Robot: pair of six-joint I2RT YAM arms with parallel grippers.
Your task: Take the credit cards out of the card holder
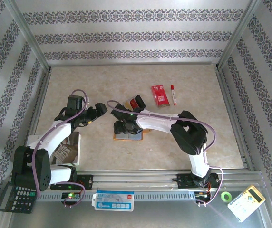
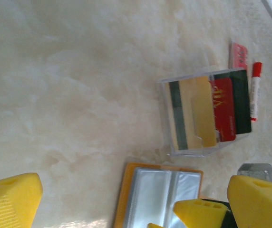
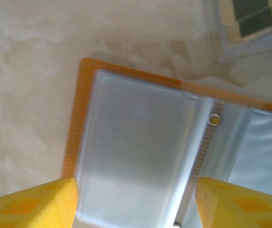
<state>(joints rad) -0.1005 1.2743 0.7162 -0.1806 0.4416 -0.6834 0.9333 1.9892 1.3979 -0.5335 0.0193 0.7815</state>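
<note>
From above, the card holder (image 1: 129,136) lies open on the table (image 1: 79,85) between the 2 arms. The right gripper (image 1: 125,127) is directly over it and the left gripper (image 1: 99,109) is just to its left. The credit cards (image 1: 136,102) sit just beyond the holder.

On the left wrist view, that arm's fingers (image 2: 10,202) are spread wide and hold nothing. Tan, red and black cards rest inside a clear box (image 2: 167,118).

At the right wrist, the fingers (image 3: 31,204) stand apart and empty above a grey-blue pocket (image 3: 136,142) that looks vacant. Any card left probably hides in another sleeve. The left arm would do best to pin the orange border. The right can then slip 1 fingertip into the pocket mouth and draw the card out along the sleeve.
</note>
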